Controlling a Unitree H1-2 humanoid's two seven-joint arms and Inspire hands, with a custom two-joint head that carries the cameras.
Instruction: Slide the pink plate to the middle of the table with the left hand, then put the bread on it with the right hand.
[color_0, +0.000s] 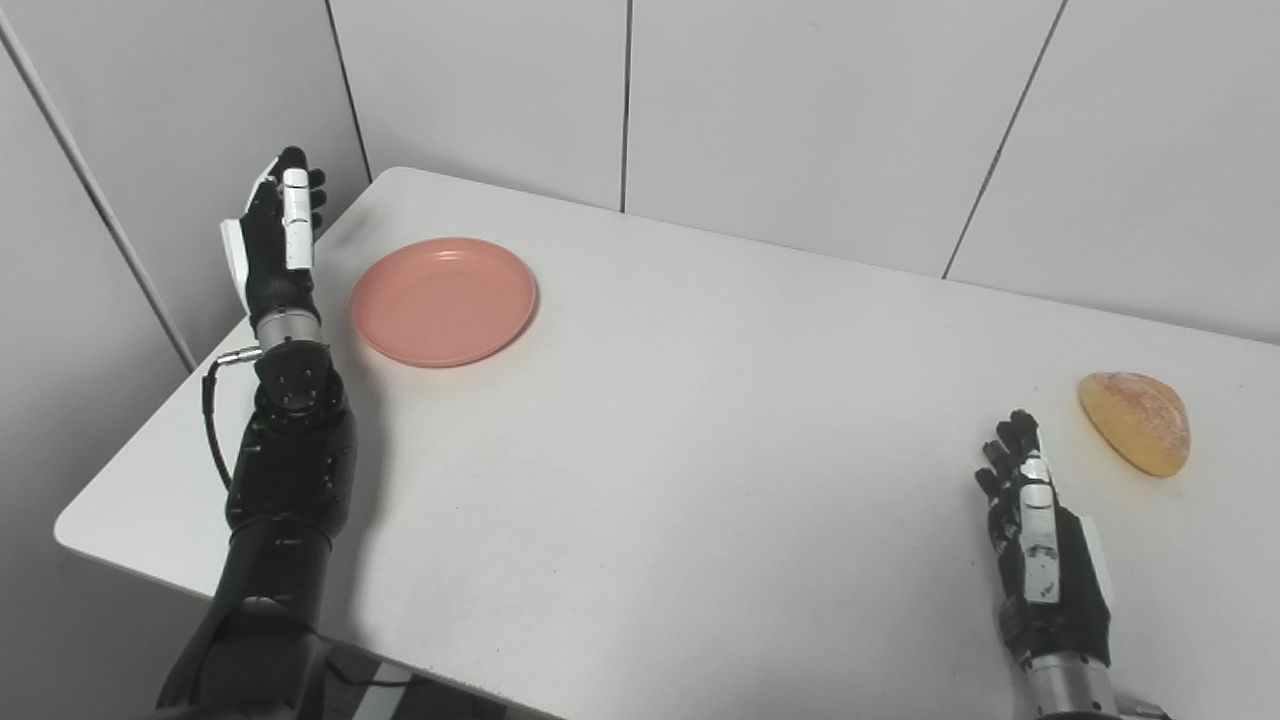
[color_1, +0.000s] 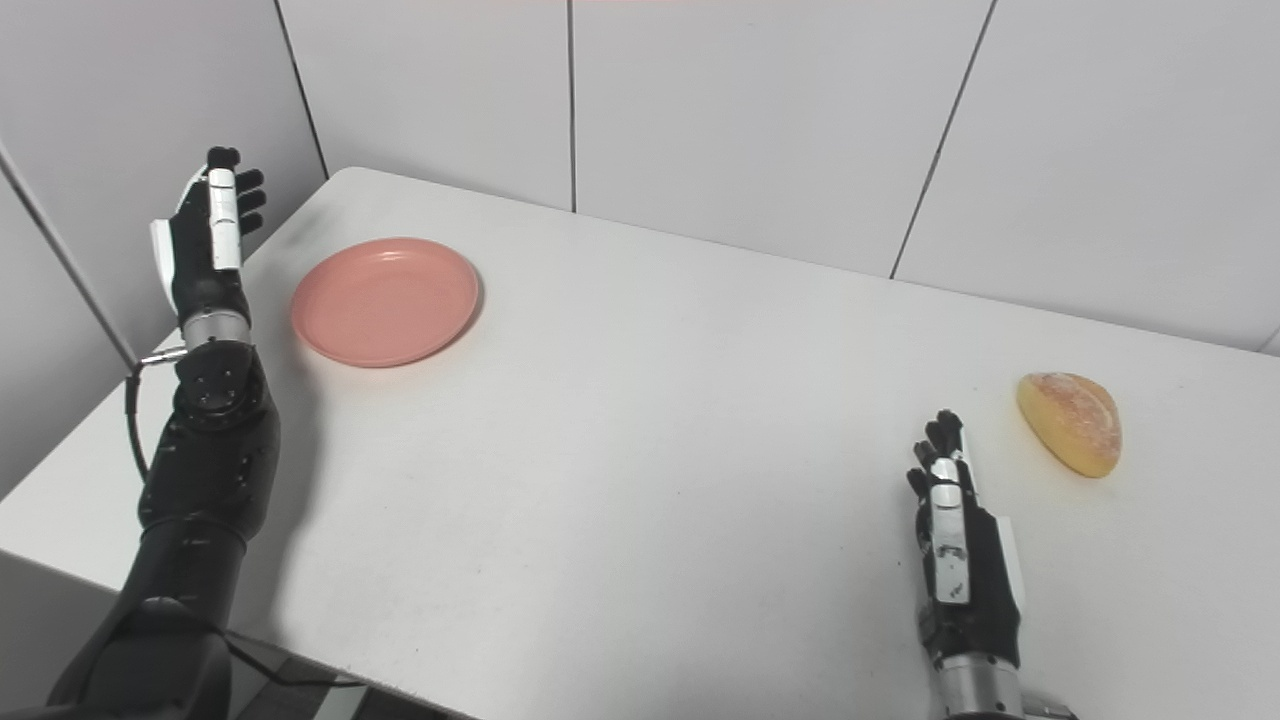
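R hand (color_0: 1040, 540) sits nearest, fingers apart, empty, waiting near the bread (color_0: 1136, 421) at table (color_0: 700, 450) far right. L hand (color_0: 280, 235), raised, spread, empty, is just beside the pink plate (color_0: 443, 300), far left, prob. to nudge it centreward.

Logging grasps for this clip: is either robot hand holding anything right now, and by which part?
Nothing is held. The left robot hand is open beside the round pink plate; the right robot hand is open short of the golden bread roll.
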